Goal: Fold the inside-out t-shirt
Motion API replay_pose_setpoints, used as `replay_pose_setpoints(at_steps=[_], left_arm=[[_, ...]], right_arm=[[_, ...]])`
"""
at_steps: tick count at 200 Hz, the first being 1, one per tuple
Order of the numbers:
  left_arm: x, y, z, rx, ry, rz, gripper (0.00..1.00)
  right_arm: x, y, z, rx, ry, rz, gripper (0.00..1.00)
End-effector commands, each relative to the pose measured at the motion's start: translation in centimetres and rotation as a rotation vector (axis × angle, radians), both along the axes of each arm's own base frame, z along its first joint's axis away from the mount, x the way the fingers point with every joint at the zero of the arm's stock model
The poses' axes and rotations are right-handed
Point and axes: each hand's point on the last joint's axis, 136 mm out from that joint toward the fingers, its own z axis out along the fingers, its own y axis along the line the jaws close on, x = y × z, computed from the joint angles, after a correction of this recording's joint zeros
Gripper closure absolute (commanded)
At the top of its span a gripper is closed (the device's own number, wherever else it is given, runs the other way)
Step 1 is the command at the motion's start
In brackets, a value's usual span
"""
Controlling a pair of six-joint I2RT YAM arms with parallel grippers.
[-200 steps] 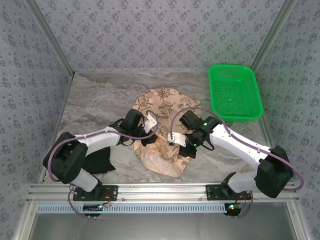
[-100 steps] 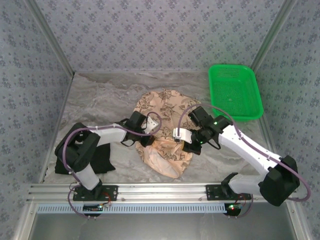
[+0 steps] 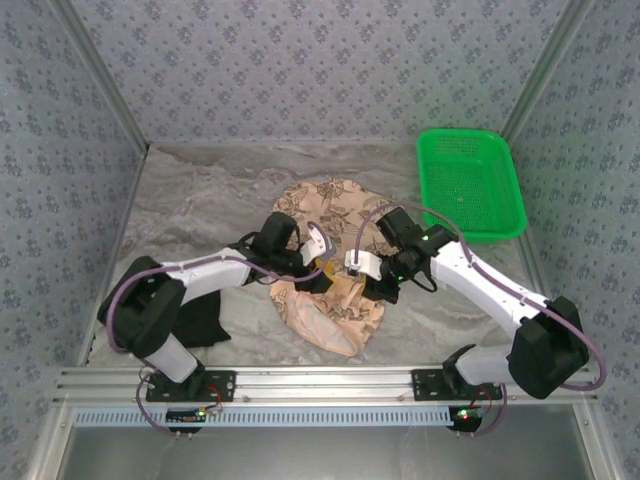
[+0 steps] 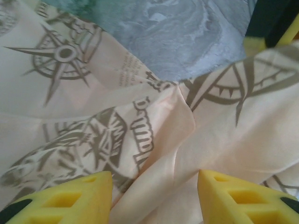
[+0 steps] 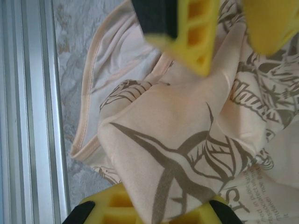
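The work surface is a grey, marble-patterned tabletop (image 3: 200,200), closed in on three sides by walls (image 3: 320,60) papered in a pale blue-grey with small repeated flower motifs, and slanted metal frame posts (image 3: 100,75) run along the corners. A ribbed aluminium rail (image 3: 330,380) crosses the near edge. A bright green perforated plastic basket (image 3: 468,135) sits at the far right of the table, well apart from the cloth. A plain black folded garment (image 3: 200,320) lies near the left edge, partly under the left arm. The peach-tan fabric t-shirt printed with dark compass-and-ship drawings (image 3: 335,200) lies crumpled in the middle of the table, its paler reverse bunched toward the near side and a hemmed edge lying on the marble beside the rail. The left gripper (image 4: 154,186) hangs just over the cloth with its yellow foam fingers (image 4: 74,198) spread apart and nothing pinched between them. The right gripper (image 5: 149,210), just beside it, is clamped on a fold of the t-shirt, and the fabric runs out from between its yellow pads (image 5: 107,207).
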Motion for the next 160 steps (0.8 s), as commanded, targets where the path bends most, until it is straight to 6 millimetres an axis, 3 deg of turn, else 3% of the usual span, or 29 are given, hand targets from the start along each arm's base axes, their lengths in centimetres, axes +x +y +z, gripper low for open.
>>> replay_pose_setpoints(at_steps=[1,23,46,73,116,142,160], left_arm=[[-1.3,-2.2,1.6,-0.103,-0.033,-0.148,0.55],[-0.1,-2.3,0.8,-0.075,-0.034,-0.093,1.0],[2.1,-0.3,-0.5,-0.065,-0.008,0.019,1.0],[2.6,1.4,-3.4,0.014,0.016,0.068,1.0],[4.8,2.1,-6.8,0.102,0.036,0.182,1.0],[5.4,2.5,-6.0,0.095,0.018,0.205,1.0],[5.4,2.6,-4.5,0.076,0.012,0.215,0.84]], right_arm=[[-0.5,0.7,1.0,0.083,-0.005,0.026,0.9],[-0.4,0.3,0.4,0.047,-0.007,0.021,0.84],[0.1,-1.2,-0.6,-0.057,-0.022,-0.014,0.84],[0.8,-2.0,-0.5,-0.056,-0.038,-0.08,0.97],[1.8,-1.2,1.0,0.081,-0.042,-0.14,0.89],[3.4,-1.0,1.6,0.143,-0.024,-0.205,0.89],[4.5,-0.1,1.7,0.199,0.011,-0.248,0.88]])
